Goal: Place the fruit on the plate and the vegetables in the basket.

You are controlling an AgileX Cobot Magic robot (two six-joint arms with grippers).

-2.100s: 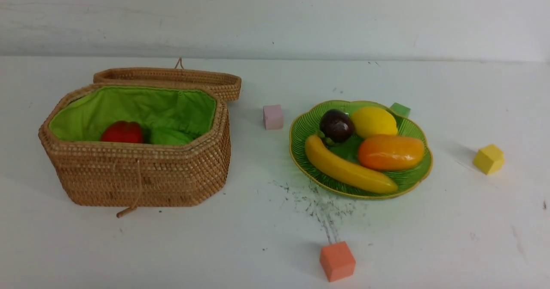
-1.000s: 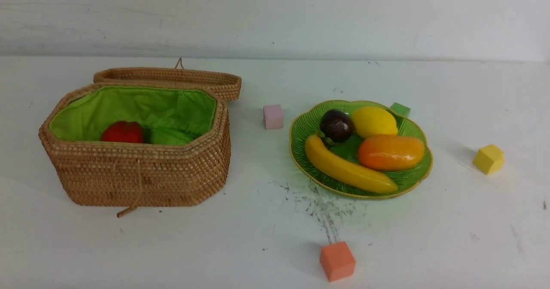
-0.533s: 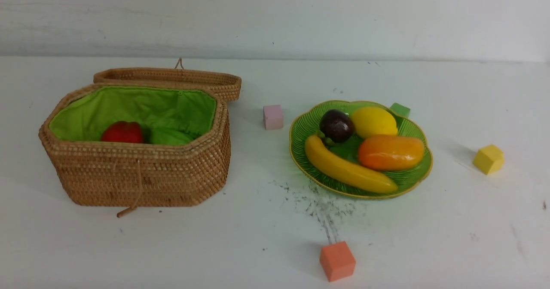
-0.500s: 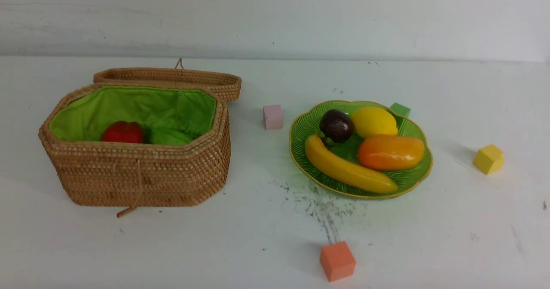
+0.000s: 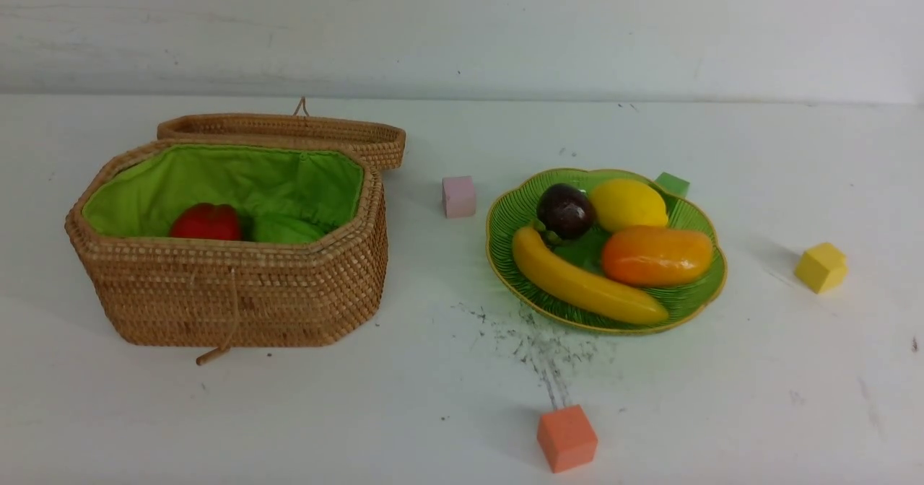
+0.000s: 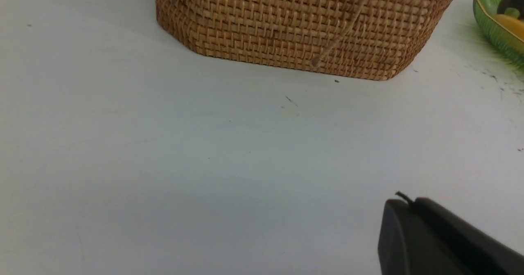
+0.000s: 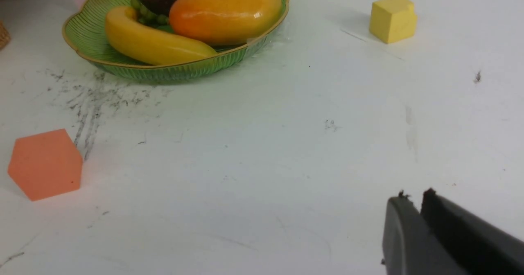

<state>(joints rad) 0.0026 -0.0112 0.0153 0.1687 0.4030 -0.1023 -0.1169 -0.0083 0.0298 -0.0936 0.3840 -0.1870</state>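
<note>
The basket (image 5: 238, 290) stands open on the left, and inside it I see a red bell pepper (image 5: 206, 221) and a green gourd (image 5: 285, 229); the carrot is hidden. On the plate (image 5: 505, 211) to the right lie the mangosteen (image 5: 565, 211), lemon (image 5: 628, 203), mango (image 5: 655, 255) and banana (image 5: 585, 283). Neither arm shows in the front view. My left gripper (image 6: 405, 201) hangs shut and empty over bare table in front of the basket (image 6: 303, 21). My right gripper (image 7: 413, 197) is shut with nothing in it, near the table's front, well short of the plate (image 7: 163, 72).
The basket's woven lid (image 5: 289, 130) lies folded back behind it. Loose cubes sit about: pink (image 5: 459, 196) between basket and plate, green (image 5: 673, 182) behind the plate, yellow (image 5: 821, 266) far right, orange-pink (image 5: 567, 438) near the front.
</note>
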